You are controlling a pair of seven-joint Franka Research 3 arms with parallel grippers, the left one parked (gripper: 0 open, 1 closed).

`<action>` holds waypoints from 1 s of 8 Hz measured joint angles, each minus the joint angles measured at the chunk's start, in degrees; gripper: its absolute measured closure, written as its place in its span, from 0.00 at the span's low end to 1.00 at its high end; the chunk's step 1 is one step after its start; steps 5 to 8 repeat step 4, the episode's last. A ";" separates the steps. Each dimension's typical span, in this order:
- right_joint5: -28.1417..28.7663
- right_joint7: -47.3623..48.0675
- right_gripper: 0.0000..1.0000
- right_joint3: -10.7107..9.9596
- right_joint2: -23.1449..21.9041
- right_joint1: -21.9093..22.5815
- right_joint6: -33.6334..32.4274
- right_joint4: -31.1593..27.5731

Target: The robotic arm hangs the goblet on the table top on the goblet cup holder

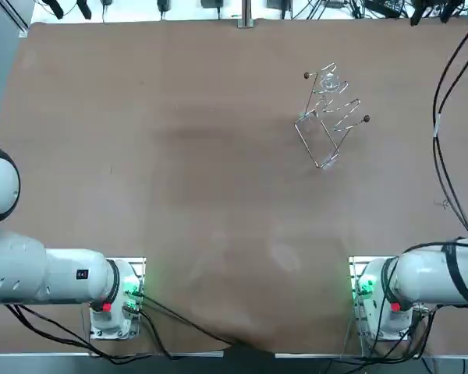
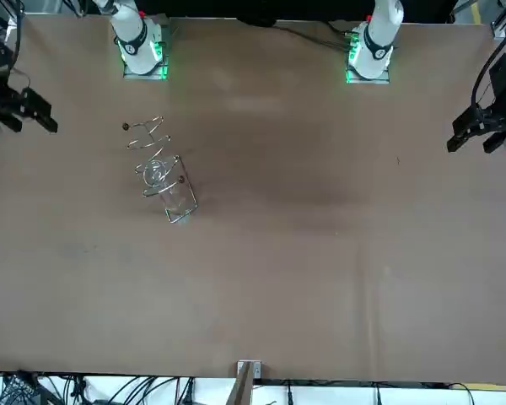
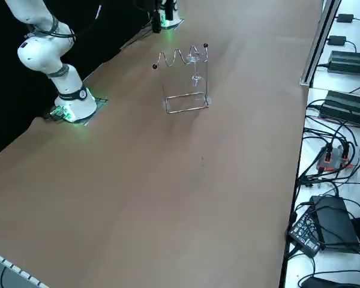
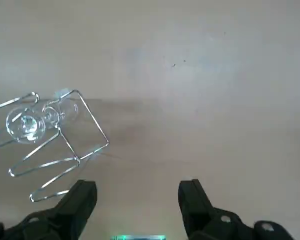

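Goblet (image 4: 27, 123) is hanging from the wavy top rail of the wire holder (image 4: 92, 117), which is standing on the desk (image 4: 215, 75). Claw (image 4: 137, 187) is hovering over the desk near the holder, fingers spread wide, gripping nothing.

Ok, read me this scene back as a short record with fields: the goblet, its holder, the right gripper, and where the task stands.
goblet: small clear glass goblet, hanging from the holder's wavy top wire, off the table
holder: thin silver wire goblet holder, upright on the brown table top
right gripper: black two-finger right gripper, open, empty, above the table and apart from the holder
task state: goblet appears already hung
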 joint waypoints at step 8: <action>-0.21 0.27 0.00 -0.06 -4.79 -0.13 1.00 -4.91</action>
